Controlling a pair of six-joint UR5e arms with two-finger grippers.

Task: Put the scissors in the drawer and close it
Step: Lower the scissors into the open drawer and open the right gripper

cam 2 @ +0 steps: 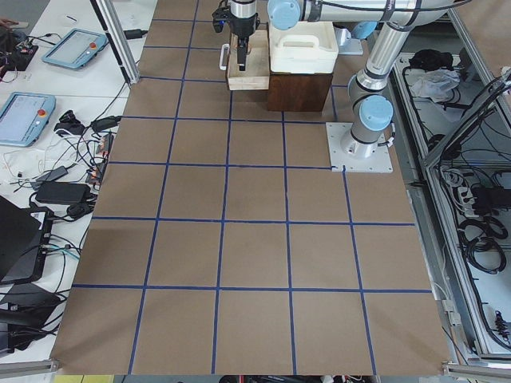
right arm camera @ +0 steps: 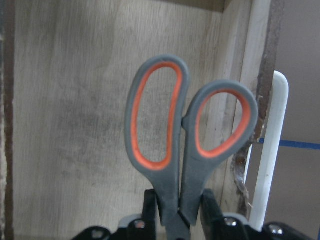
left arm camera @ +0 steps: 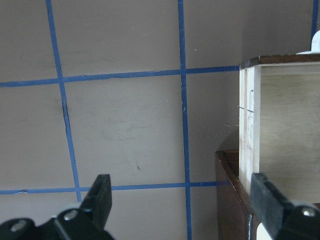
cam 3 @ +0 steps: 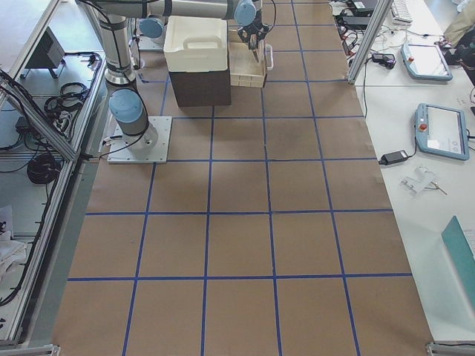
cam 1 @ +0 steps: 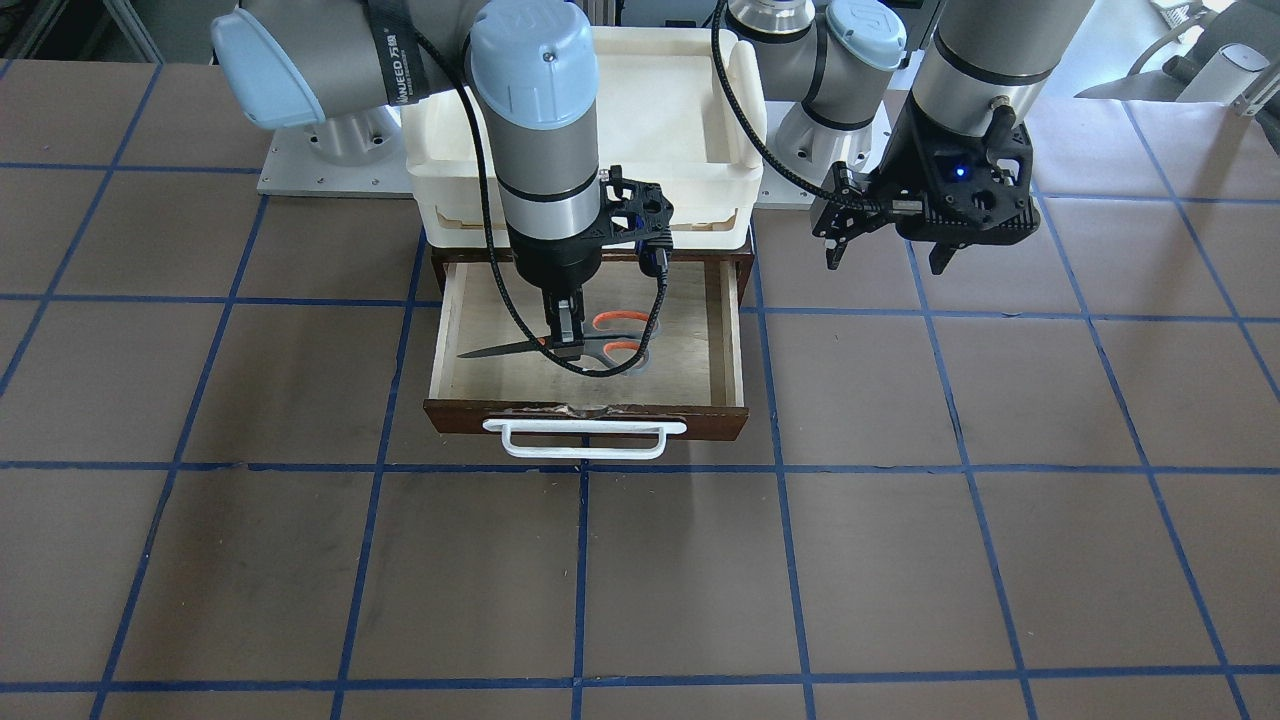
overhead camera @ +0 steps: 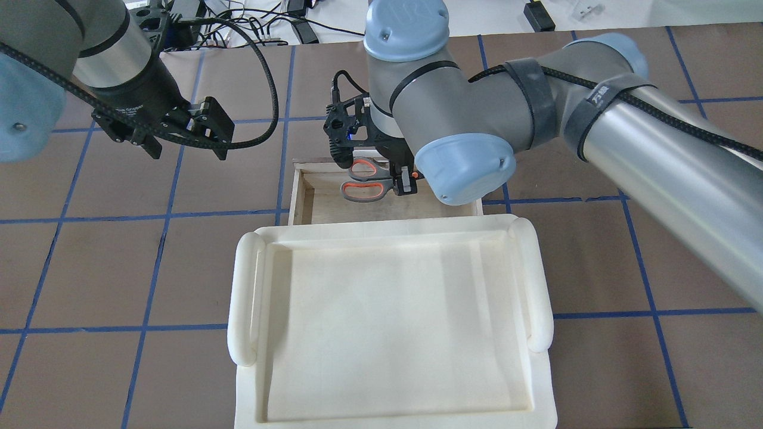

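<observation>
The dark brown drawer (cam 1: 690, 340) stands pulled open, its pale plywood floor showing and its white bar handle (cam 1: 585, 440) toward the front. My right gripper (cam 1: 568, 335) is above it, shut on the scissors (cam 1: 605, 345) near their pivot. Close up, the grey handles with orange loops (right arm camera: 180, 165) are held above the drawer, clear of its floor (right arm camera: 65, 125). My left gripper (cam 1: 885, 258) hovers open beside the drawer, holding nothing. In its wrist view the drawer's side wall (left arm camera: 285, 125) lies to the right of the spread fingers (left arm camera: 100, 195).
A cream-white plastic tray (overhead camera: 244, 298) sits on top of the dark brown cabinet (cam 2: 297, 92) behind the drawer. Brown table covering with a blue tape grid surrounds them. Side tables with tablets and cables stand beyond the table's edge.
</observation>
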